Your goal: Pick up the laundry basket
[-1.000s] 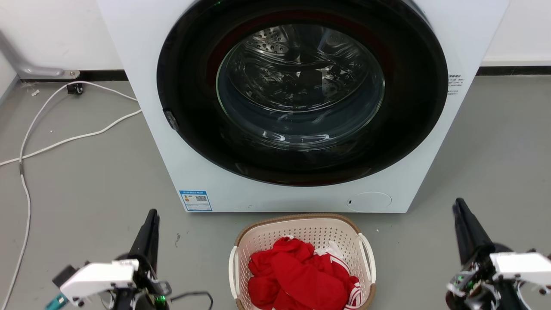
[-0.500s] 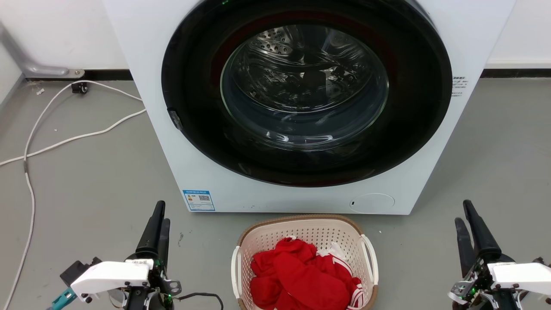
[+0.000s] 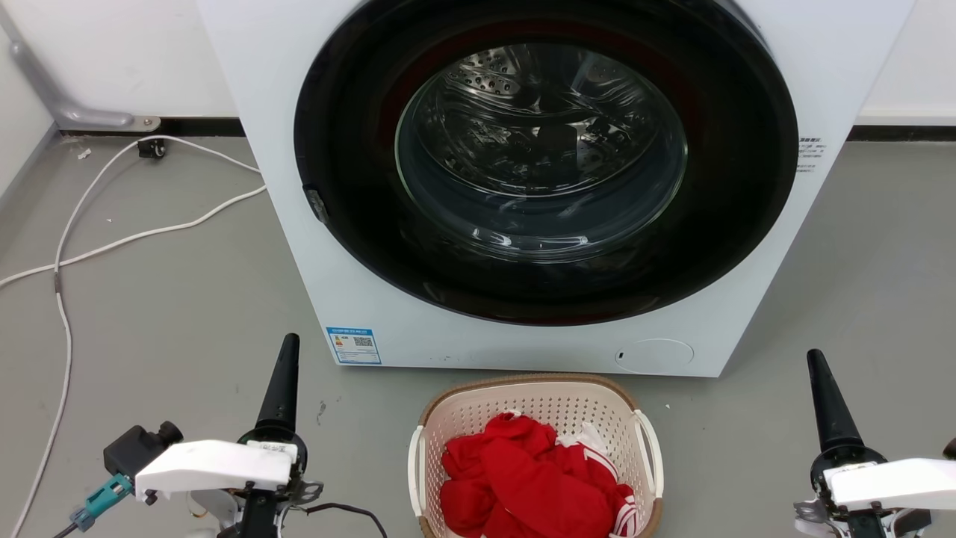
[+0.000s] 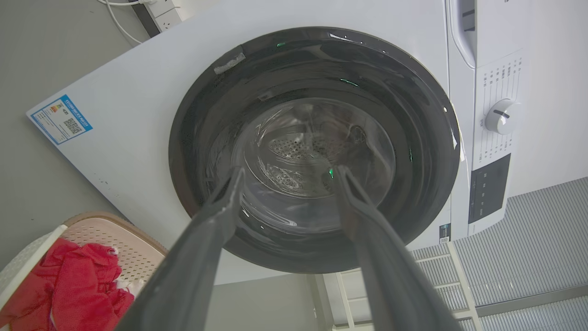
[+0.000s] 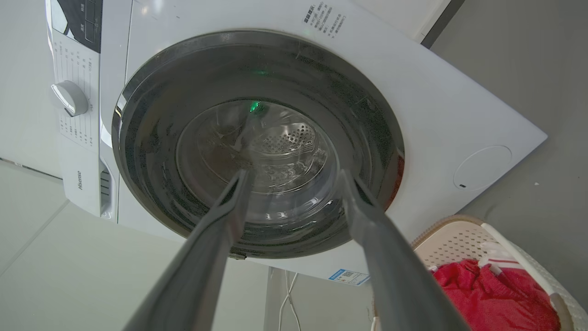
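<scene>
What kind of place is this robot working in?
Probably a laundry room, or a test space set up as one: a front-loading washing machine stands on a grey floor, with a laundry basket of red clothes in front of it.

A white washing machine (image 3: 358,299) with a dark round door (image 3: 545,157) stands near a white floor cable (image 3: 127,240).

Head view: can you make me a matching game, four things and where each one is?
Things:
1 laundry basket
2 red clothes
3 white cable
4 blue label

Places:
A low on the front of the washing machine
B in the laundry basket
C on the floor, left of the machine
D on the floor, just before the machine

Pairs: 1-D, 2-B, 3-C, 4-A.
</scene>
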Controlling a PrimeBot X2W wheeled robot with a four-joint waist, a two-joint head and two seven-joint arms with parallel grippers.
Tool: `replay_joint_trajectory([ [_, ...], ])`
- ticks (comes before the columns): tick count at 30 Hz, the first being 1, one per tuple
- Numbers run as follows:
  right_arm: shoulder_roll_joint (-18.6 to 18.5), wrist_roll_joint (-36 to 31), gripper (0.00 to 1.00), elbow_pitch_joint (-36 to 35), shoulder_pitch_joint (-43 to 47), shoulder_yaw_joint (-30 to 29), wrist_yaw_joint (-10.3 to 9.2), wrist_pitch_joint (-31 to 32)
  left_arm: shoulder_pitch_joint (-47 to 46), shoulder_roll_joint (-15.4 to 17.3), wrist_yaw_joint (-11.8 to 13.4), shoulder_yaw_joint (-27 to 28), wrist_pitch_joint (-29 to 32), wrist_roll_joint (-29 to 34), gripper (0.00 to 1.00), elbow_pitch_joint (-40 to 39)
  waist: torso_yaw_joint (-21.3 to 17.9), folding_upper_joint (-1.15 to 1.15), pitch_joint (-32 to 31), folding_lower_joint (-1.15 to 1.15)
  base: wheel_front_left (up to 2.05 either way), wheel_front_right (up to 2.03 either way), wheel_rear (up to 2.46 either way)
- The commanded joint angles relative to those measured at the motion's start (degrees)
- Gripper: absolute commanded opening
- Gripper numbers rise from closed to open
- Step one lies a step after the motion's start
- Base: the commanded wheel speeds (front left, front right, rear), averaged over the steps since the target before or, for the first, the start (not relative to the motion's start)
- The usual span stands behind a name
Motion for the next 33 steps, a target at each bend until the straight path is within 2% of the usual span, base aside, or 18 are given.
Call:
replay_joint_trajectory([
  [1,0.0,-3.8,1.0,-1.5,-0.4,-0.1,0.0,-0.7,-1.5,0.2,-0.1,-0.4,-0.7,2.7,1.0,-1.3,0.1,0.0,0.0,0.0,0.0,0.0,0.0],
  [20,0.0,-27.4,1.0,-6.7,2.0,-0.1,0.0,-0.4,-2.4,0.9,0.4,-3.3,-4.4,29.0,1.0,-1.6,1.2,0.0,-0.1,0.0,0.0,0.0,0.0],
  [33,0.1,-38.1,1.0,-10.3,3.7,-0.6,0.0,0.7,-3.2,1.6,1.4,-4.4,-6.4,39.4,1.0,-0.6,1.9,0.0,-0.1,0.0,0.0,0.0,0.0],
])
